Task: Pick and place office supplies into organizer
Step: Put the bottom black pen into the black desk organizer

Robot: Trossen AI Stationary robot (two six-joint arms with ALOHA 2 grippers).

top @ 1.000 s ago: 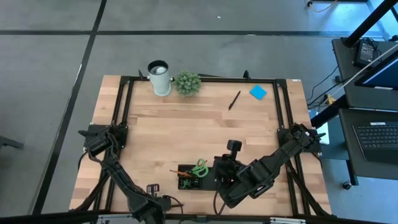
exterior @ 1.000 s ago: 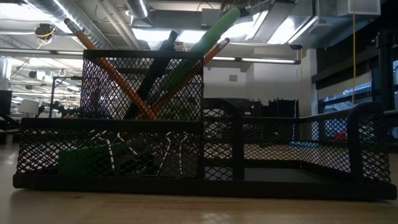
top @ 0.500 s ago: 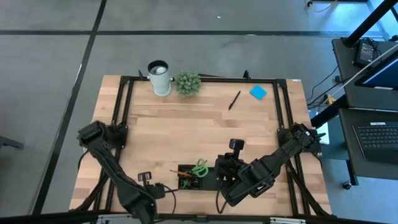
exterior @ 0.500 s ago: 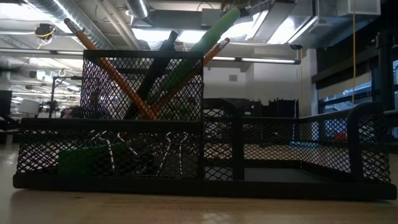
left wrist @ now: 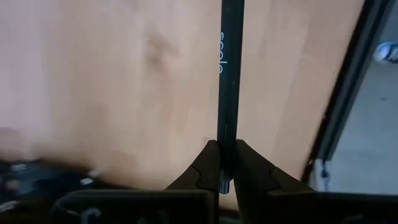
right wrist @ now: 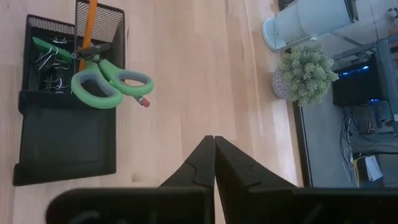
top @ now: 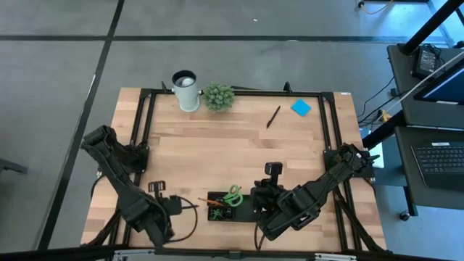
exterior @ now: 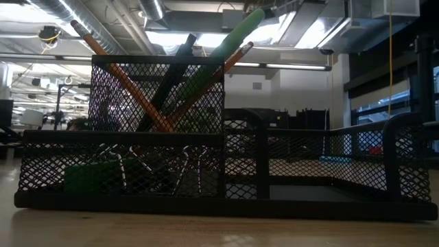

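The organizer [top: 233, 208], a black mesh tray, sits near the table's near edge. Green-handled scissors [right wrist: 109, 79], an orange pencil [right wrist: 89, 22] and a black pen stand in its tall compartment [exterior: 158, 96]. Binder clips [right wrist: 53, 59] and a green eraser [exterior: 92, 177] lie in a low one. My left gripper [top: 176, 204] is just left of the organizer, shut on a black pen [left wrist: 229, 74]. My right gripper [top: 272, 171] is shut and empty, right of the organizer. A second black pen [top: 272, 116] and the blue sticky pad [top: 301, 108] lie flat near the far right corner. My left gripper pinches the black pen between its two fingers [left wrist: 202, 171], close to one end [left wrist: 225, 134]; a short stub shows behind the fingertips. The fingers lie along the pen, which runs straight out ahead of them over the wood, toward the organizer.
The white cup [top: 185, 90] and the small potted plant [top: 218, 96] stand at the far edge. A black frame rail [top: 145, 123] runs along the table's sides. Bare wood spreads across the middle [top: 217, 152]. A desk with a keyboard [top: 441, 159] stands beyond the right edge.
My left gripper, holding the pen, has moved away from the near edge toward the far left. Its arm has swung outward over the table's left side. The right arm and the organizer have kept still.
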